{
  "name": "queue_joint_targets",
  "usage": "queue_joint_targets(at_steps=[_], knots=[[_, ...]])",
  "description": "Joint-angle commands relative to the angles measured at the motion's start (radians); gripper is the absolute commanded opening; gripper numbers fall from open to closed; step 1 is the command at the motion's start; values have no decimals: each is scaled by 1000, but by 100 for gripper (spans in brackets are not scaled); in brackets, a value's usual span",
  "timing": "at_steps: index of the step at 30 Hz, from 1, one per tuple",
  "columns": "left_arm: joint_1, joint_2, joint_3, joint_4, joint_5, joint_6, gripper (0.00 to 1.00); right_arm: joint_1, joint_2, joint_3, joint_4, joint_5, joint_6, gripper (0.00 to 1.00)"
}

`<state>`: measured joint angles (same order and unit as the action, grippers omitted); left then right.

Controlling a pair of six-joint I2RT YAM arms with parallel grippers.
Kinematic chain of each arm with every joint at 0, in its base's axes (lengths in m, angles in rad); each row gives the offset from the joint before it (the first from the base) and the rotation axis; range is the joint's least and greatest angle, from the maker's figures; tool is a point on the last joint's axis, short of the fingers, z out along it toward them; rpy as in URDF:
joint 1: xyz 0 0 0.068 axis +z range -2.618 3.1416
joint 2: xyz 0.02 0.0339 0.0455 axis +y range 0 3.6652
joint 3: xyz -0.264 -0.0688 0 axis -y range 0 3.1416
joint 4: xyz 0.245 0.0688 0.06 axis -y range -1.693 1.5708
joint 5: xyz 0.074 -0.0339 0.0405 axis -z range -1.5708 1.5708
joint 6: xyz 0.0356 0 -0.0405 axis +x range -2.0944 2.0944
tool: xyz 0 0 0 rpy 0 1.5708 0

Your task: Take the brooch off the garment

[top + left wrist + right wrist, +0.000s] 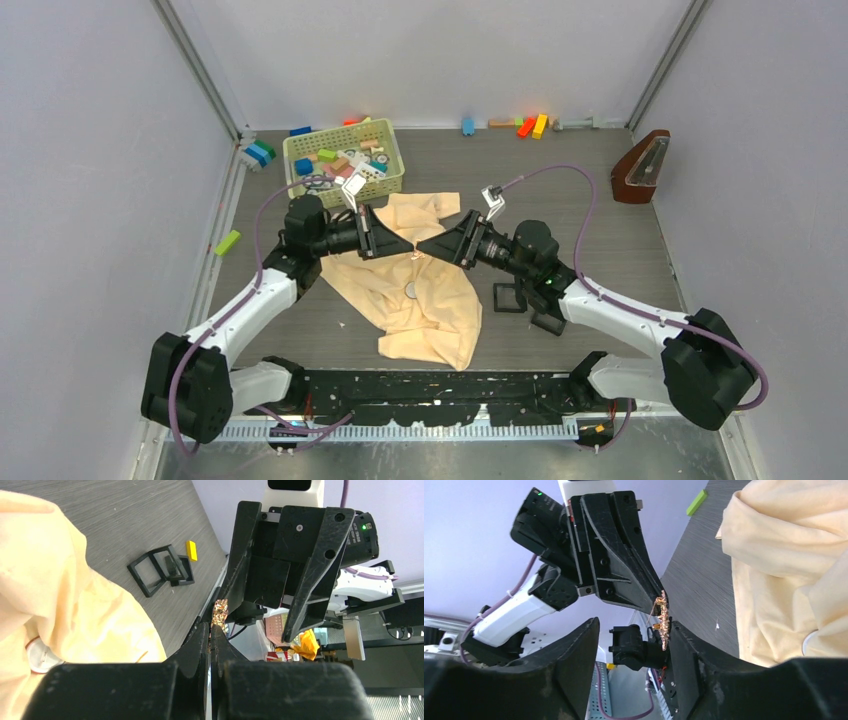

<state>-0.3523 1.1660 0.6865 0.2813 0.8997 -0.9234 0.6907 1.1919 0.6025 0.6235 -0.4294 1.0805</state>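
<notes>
The brooch (663,622) is a tiny glinting ornament, held in the air well above the pale yellow garment (420,300), which lies crumpled on the table. My left gripper (212,630) is shut on the brooch (220,611), pinching it at the very tips. My right gripper (635,625) faces it tip to tip and is open, with the brooch right beside its right finger (689,655). In the top view both grippers meet over the garment's middle, left gripper (404,247) and right gripper (426,248).
A flat grey disc (410,291) lies on the garment. Black square trays (510,298) sit to its right, under my right arm. A basket (343,162) of coloured blocks stands behind the garment. A metronome (641,167) is at the far right and a green block (227,242) at the left edge.
</notes>
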Motion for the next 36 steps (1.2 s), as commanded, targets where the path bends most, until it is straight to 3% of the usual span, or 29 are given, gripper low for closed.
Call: queue_joint_targets(at_steps=[1, 8, 20, 29, 36], knots=[[-15, -40, 45, -99, -47, 70, 0, 49, 2, 52, -6, 105, -36, 56], [-17, -51, 51, -116, -49, 68, 0, 65, 1, 66, -64, 134, -87, 40], [-36, -63, 47, -121, -40, 76, 0, 75, 6, 60, -90, 178, -97, 38], [-43, -74, 54, -140, -43, 73, 0, 76, -15, 34, -98, 204, -105, 25], [-43, -53, 54, -106, -32, 14, 0, 76, -30, 12, -104, 211, -117, 21]])
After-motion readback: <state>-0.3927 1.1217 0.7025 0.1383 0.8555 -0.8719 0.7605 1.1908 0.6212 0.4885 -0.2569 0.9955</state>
